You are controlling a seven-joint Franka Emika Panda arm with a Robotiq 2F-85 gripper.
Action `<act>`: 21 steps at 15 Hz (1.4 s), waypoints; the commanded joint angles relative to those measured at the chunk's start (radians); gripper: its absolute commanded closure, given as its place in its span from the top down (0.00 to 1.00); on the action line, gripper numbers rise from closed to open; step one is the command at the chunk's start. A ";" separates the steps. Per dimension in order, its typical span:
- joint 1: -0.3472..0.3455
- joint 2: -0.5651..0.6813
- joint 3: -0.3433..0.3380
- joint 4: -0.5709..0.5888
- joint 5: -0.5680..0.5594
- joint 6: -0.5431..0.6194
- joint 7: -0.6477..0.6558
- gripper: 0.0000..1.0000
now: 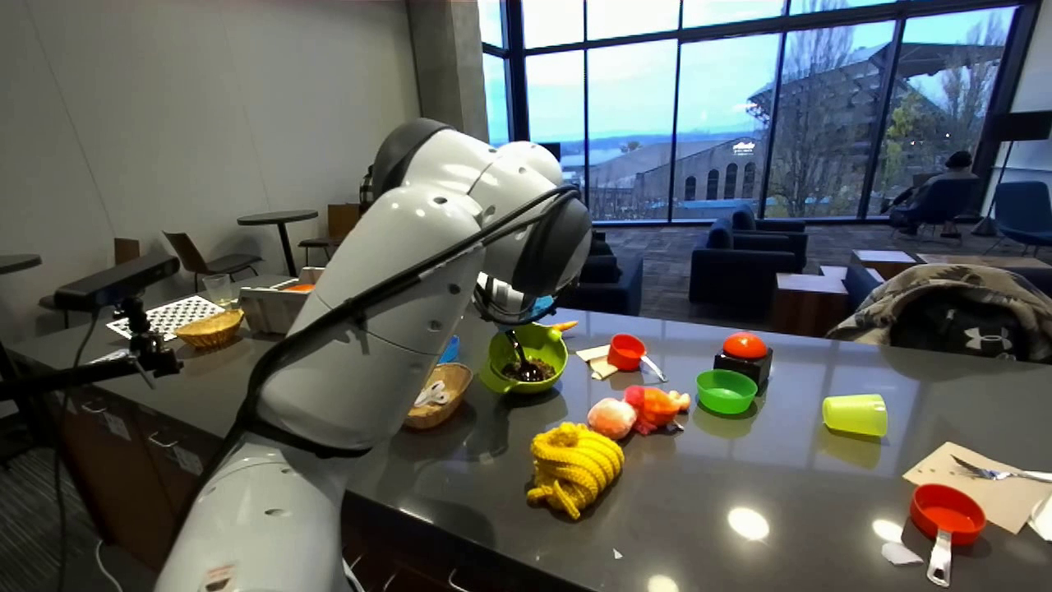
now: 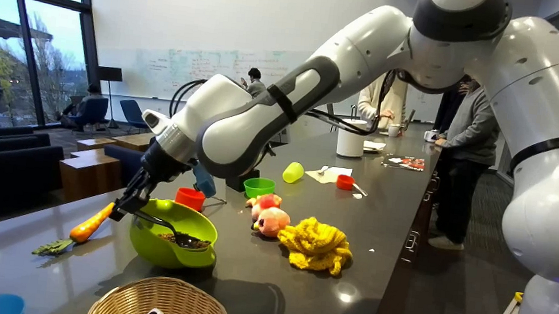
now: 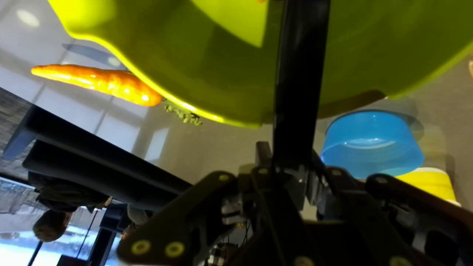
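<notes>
While the gripper (image 2: 126, 205) clasps the black spoon (image 3: 300, 77) by its handle, head down among brown bits (image 2: 168, 238) in the green bowl (image 2: 158, 255), slow, level motion well clear of the rim should best limit spilling.

Robot arm (image 1: 370, 370) over a grey counter (image 1: 690, 485), black spoon (image 1: 519, 352) in a green bowl (image 1: 552, 347), yellow knitted bundle (image 1: 577, 467) nearby
</notes>
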 commanded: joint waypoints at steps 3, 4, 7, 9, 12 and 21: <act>0.066 -0.159 -0.069 -0.031 0.050 -0.164 -0.101 0.06; 0.093 -0.179 -0.094 -0.029 0.063 -0.181 -0.125 0.06; 0.192 -0.239 -0.182 -0.019 0.093 -0.250 -0.179 0.06; 0.282 -0.268 -0.261 0.010 0.090 -0.307 -0.198 0.06; 0.442 -0.297 -0.400 0.061 0.046 -0.405 -0.195 0.06; 0.814 -0.252 -0.664 0.235 -0.224 -0.717 -0.139 0.06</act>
